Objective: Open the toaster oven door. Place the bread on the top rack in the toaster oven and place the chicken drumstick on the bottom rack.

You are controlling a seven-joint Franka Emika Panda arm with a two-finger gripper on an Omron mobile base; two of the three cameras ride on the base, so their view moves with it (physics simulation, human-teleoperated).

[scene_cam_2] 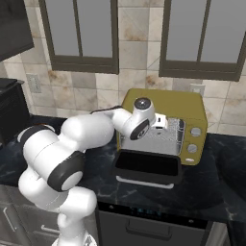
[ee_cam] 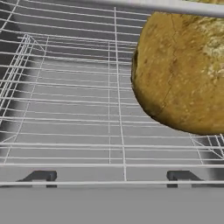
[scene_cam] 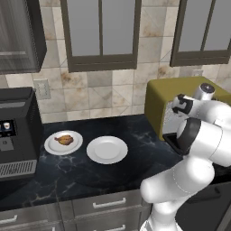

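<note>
A black coffee machine point(scene_cam: 16, 131) stands at the left edge of the left base view on the dark marbled worktop point(scene_cam: 113, 173). Two white plates point(scene_cam: 107, 150) lie side by side at centre left. A wall outlet point(scene_cam: 42, 89) sits on the tiled backsplash, under dark-framed cabinets point(scene_cam: 100, 31).

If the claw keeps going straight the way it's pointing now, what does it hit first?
Probably the wire rack inside the toaster oven, then the back wall. The bread sits right of that line; depth is unclear, so a finger could brush it.

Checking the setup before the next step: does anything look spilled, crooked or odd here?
Nothing stands out. The toaster oven door hangs open, the bread sits on a wire rack inside, and the chicken drumstick lies on its plate.
</note>
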